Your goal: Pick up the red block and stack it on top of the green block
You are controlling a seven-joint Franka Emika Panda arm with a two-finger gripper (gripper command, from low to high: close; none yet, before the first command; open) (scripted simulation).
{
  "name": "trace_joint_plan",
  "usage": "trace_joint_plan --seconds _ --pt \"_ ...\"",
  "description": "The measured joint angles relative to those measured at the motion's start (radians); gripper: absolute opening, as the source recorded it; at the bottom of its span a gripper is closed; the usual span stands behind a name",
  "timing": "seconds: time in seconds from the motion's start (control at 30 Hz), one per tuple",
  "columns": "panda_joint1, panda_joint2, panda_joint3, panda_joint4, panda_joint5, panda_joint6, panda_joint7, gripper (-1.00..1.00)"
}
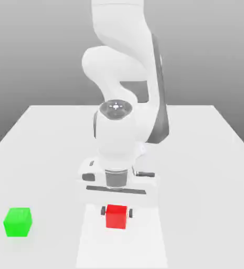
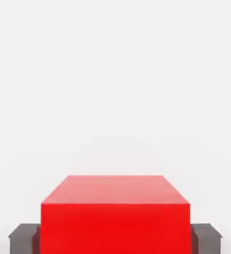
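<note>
Table (image 1: 208, 157): white, flat, bare apart from two cubes; no containers present. Arm (image 1: 124, 79): folded low, wrist pointing straight down. Gripper (image 1: 116, 211): down at table level, dark fingertips (image 2: 23, 238) pressed against opposite side faces of red block (image 1: 116, 216), so clamped on it. Red block squarely between the tips, resting on the table, not yet lifted by the look of it. Green block (image 1: 18, 221): well apart from gripper, toward the exterior view's left, roughly level with red block. Cubes, so no long axis. Next move judged: lift, then carry toward that side.
</note>
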Motion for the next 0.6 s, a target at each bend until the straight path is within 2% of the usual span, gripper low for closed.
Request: trace_joint_plan --seconds 0.1,0.33,0.47,0.6 --pt "-0.002 -0.004 0.002 -0.001 -0.002 -0.004 0.001 -1.00" --pt "-0.001 -0.227 0.002 -0.028 0.012 -0.198 -0.010 -1.00" --pt "0.018 -0.224 -0.120 0.045 0.031 -0.270 -0.048 -1.00" --pt "-0.099 -0.194 -0.224 0.131 0.049 -0.328 -0.089 -1.00"
